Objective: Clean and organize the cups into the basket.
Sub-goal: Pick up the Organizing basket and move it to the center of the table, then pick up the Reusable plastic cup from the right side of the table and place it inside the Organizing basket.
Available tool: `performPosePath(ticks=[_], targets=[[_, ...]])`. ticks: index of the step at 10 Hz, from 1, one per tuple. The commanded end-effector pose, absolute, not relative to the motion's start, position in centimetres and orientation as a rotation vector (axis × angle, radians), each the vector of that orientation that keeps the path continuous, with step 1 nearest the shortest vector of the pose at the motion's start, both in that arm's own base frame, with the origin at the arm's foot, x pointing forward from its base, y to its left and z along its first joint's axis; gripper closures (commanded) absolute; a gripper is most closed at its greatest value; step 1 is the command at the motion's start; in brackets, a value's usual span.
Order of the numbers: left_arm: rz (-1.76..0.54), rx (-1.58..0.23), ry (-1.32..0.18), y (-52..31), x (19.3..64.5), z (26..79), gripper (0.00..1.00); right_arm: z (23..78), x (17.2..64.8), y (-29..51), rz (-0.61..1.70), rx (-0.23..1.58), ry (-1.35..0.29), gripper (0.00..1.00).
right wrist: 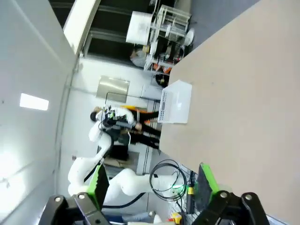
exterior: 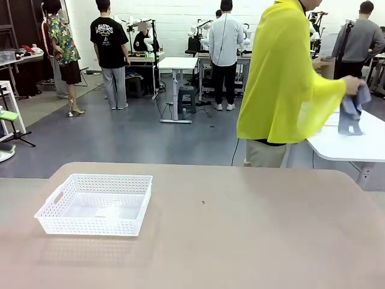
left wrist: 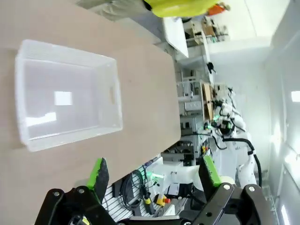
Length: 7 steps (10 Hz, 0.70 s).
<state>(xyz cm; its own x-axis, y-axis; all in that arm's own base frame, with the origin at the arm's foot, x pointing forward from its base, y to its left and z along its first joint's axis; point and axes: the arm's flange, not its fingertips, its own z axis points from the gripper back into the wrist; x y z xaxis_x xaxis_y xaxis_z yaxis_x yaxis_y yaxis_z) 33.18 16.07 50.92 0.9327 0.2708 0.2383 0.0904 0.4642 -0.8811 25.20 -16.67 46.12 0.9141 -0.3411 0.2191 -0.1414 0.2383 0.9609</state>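
front view: basket (exterior: 90, 227), white mesh, set near the left edge of the worktop (exterior: 252, 229), nothing seen inside. left fingers (left wrist: 99, 173) and right fingers (right wrist: 206, 180) are spread wide, nothing held. risk: the light basket could be shoved if a cup is lowered onto its rim.

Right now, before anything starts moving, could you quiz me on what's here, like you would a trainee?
1. True or false: cups already lie in the white basket.
2. The robot's left hand is: A open and empty, B shut on a cup, C touching the basket.
3. What colour top does the person beyond the table wear?
Key: 1 false; 2 A; 3 yellow.
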Motion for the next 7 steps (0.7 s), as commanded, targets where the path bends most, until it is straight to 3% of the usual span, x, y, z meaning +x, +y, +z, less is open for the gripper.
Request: performPosePath(ticks=[1, 7], targets=[[0.12, -1.06, -0.401, 19.1, 32.5, 50.7, 0.0, 45.7, 24.0, -19.6, -0.166, 1.248, -0.431, 0.0], [0.192, -1.078, -0.461, 26.8, 27.7, 51.0, 0.0, 48.2, 19.6, -26.2, -0.257, 1.144, -0.549, 0.0]])
